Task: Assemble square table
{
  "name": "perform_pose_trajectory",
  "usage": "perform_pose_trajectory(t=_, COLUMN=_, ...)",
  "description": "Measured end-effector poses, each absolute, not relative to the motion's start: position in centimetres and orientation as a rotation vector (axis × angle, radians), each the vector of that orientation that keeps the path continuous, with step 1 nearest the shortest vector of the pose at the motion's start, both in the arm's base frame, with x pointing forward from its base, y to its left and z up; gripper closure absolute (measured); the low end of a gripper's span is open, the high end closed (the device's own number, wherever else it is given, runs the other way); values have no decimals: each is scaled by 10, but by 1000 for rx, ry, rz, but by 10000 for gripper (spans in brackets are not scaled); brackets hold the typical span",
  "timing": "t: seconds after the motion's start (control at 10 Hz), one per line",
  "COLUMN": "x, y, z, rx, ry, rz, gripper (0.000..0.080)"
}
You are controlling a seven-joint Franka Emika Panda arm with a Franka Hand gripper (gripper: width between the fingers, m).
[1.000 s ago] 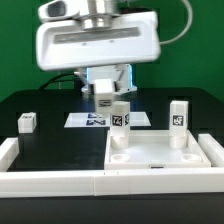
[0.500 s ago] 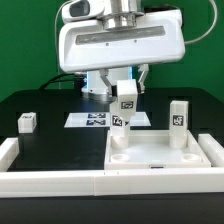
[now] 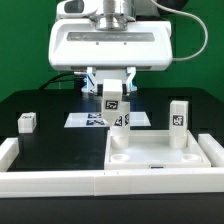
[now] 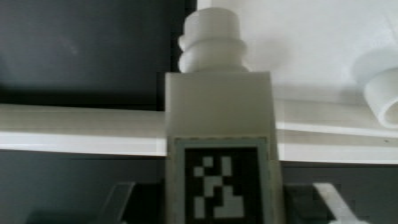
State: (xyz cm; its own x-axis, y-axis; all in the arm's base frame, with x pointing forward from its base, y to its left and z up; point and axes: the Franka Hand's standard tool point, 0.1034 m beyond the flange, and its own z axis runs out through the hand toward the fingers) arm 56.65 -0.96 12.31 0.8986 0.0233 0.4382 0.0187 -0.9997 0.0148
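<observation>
- Exterior view: my gripper (image 3: 113, 96) is closed on 1 held leg (image 3: 113, 102), upright, its black tag facing the camera.
- It hangs near the front corner of the square top (image 3: 160, 158) on the exterior view's left, in front of a standing leg (image 3: 120, 122); I cannot tell if the 2 touch.
- A second upright leg (image 3: 179, 117) stands at the top's far corner on the exterior view's right.
- A loose leg (image 3: 27, 122) lies on the black table (image 3: 45, 140), well apart on the exterior view's left, and the marker board (image 3: 88, 120) lies behind the top.
- The border rail (image 3: 50, 181) runs along the front.
- Wrist view: the held leg (image 4: 217, 110) sits between my 2 fingers (image 4: 125, 203), its screw tip pointing away from the camera, with the white border rail crossing behind it.
</observation>
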Motion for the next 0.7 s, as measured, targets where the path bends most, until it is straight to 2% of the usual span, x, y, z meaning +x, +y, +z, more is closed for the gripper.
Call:
perform_pose_trajectory(t=0.2, x=590, y=7, z=132, rx=3061, ry=26, rz=761, gripper=509)
perform_pose_trajectory(t=0.6, x=612, y=57, z=117, rx=3105, ry=-88, rz=851, gripper=509)
perform_pose_trajectory(t=0.7, x=612, y=54, z=117, rx=3102, ry=-84, rz=849, gripper=509)
